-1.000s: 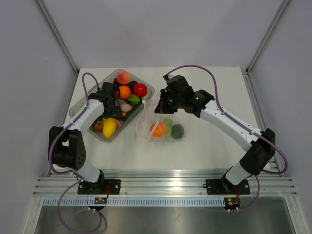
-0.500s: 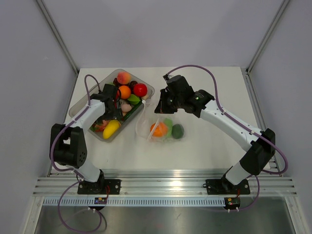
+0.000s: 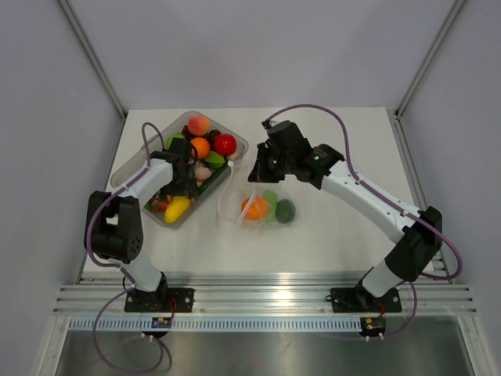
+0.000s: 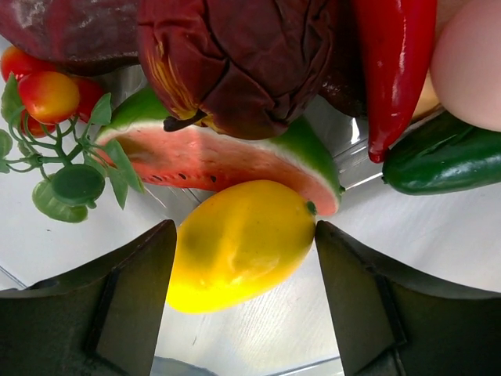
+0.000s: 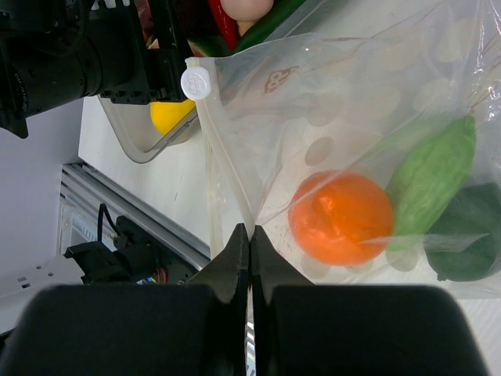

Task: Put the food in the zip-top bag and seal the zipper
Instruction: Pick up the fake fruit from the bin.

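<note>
Food (image 3: 200,149) sits in two places in the top view. Most pieces are heaped in the clear tray (image 3: 121,171) at centre left, and three lie inside the zip-top bag (image 3: 232,202), which rests on the table (image 3: 344,235) just right of the tray's lower corner. The left gripper (image 4: 244,235) hangs over the lower end of the tray with its jaws spread. The yellow fruit (image 4: 235,254) lies right between the two fingers and fills most of the gap. I cannot tell whether the pads press it. Above the fruit in the left wrist view are a watermelon slice (image 4: 219,160), a dark red wrinkled piece (image 4: 235,63) and a red chilli (image 4: 391,70). A sprig of cherry tomatoes (image 4: 47,94) shows at the left edge. The right gripper (image 5: 249,235) is clenched, its fingers pinching the bag's mouth edge. The zipper (image 5: 223,157) runs from a white slider tab (image 5: 196,81) at upper left down into the closed tips at the frame's centre. The bag spreads away from the tips toward the right. Inside it, an orange piece (image 5: 340,218) lies just beside the tips, a light green piece (image 5: 434,172) is farther right, and a dark green piece (image 5: 470,243) is at the right edge. In the top view this gripper sits at the bag's upper edge, well apart from the left one.
</note>
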